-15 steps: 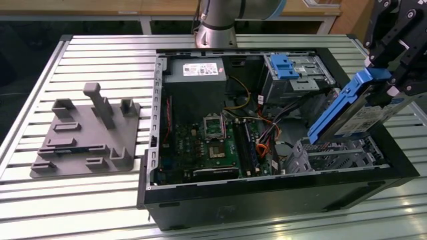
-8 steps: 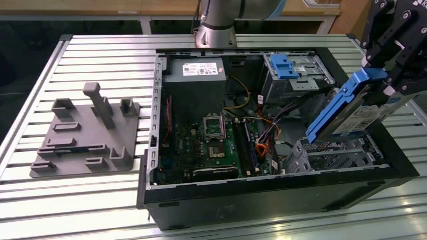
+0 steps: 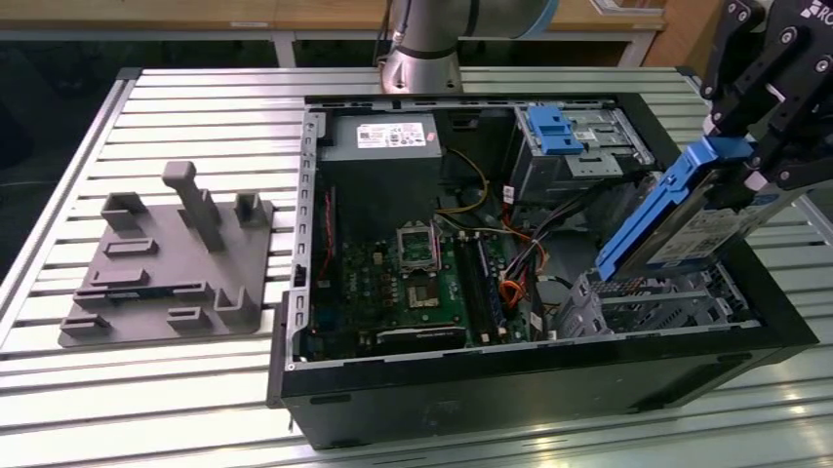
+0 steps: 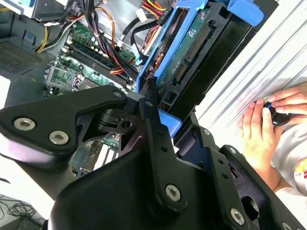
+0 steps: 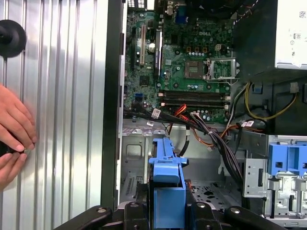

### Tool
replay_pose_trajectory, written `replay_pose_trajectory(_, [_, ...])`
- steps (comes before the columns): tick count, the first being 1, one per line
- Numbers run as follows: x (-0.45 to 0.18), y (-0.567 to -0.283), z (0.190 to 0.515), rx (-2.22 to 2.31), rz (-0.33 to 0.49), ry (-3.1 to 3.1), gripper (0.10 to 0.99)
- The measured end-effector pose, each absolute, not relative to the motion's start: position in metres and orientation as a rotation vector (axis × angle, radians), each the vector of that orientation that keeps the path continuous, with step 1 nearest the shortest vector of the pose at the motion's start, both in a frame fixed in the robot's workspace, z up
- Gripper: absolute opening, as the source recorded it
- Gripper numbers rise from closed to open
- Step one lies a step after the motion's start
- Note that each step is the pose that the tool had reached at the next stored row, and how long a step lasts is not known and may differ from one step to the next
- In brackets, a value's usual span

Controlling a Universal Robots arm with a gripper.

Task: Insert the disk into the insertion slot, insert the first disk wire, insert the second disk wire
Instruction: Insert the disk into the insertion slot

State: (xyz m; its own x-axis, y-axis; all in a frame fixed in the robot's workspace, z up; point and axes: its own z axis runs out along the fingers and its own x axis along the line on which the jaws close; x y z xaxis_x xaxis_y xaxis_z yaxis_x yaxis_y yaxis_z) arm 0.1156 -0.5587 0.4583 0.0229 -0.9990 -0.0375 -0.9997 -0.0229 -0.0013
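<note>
Disk above the insertion slot

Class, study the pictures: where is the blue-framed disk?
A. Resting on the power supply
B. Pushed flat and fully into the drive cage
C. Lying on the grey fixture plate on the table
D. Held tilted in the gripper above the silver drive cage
D: in the exterior view the gripper clamps the disk by its upper end, tilted, with its lower end over the insertion slot, not seated.
</note>
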Motion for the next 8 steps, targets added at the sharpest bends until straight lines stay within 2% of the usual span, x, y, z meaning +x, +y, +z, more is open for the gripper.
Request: replay_pose_trajectory(8, [0.1148,-0.5589,0.4556,-2.223,0.04,2.181,0.365])
